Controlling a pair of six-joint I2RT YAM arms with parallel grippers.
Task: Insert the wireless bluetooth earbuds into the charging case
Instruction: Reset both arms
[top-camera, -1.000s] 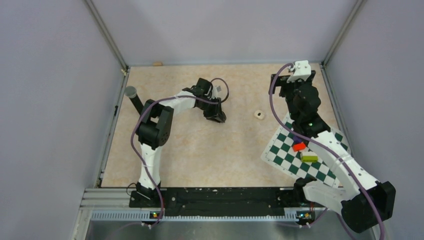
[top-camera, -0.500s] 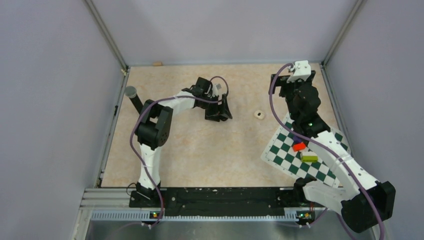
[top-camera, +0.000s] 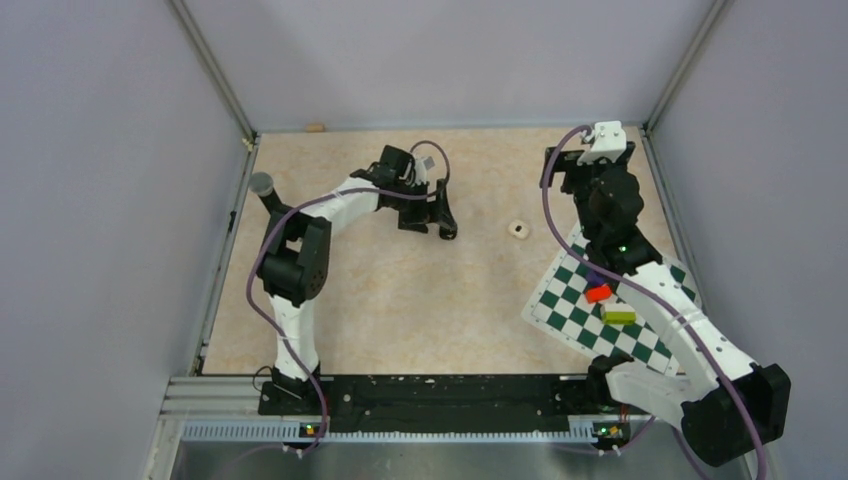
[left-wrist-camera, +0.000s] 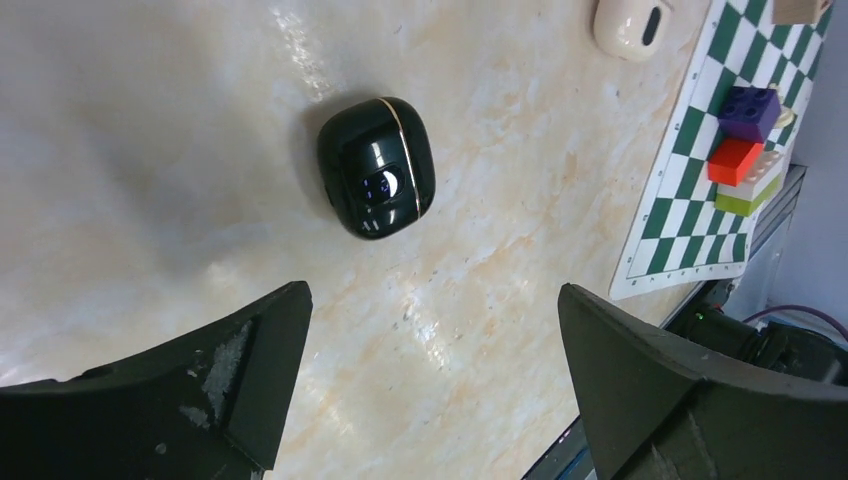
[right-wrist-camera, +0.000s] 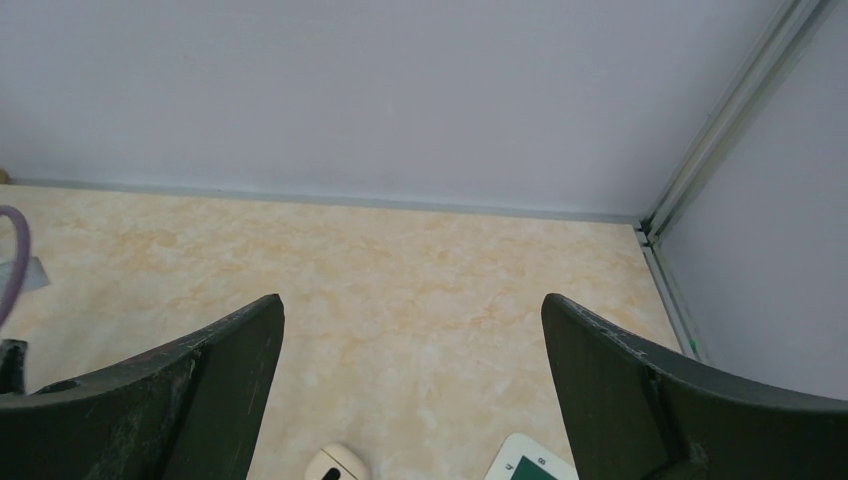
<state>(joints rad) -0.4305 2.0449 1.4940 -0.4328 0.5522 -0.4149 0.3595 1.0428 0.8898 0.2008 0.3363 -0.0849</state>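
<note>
The marbled surface (top-camera: 400, 300) carries a chessboard (top-camera: 566, 303) at its right. The right fingers (right-wrist-camera: 215, 385) and left fingers (left-wrist-camera: 245, 365) are spread wide, holding nothing. The shut black case (left-wrist-camera: 377, 167) lies on the surface beyond the left fingers, untouched.

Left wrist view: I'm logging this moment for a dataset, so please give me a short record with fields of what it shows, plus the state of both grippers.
charging case: glossy black, appears shut, small light on its front, lying on the table
earbuds: none visible
left gripper: open, case lies free ahead of its fingers, untouched
right gripper: open, nothing between its fingers
nearby: cream oval object; chequered mat carrying stacked bricks
</note>
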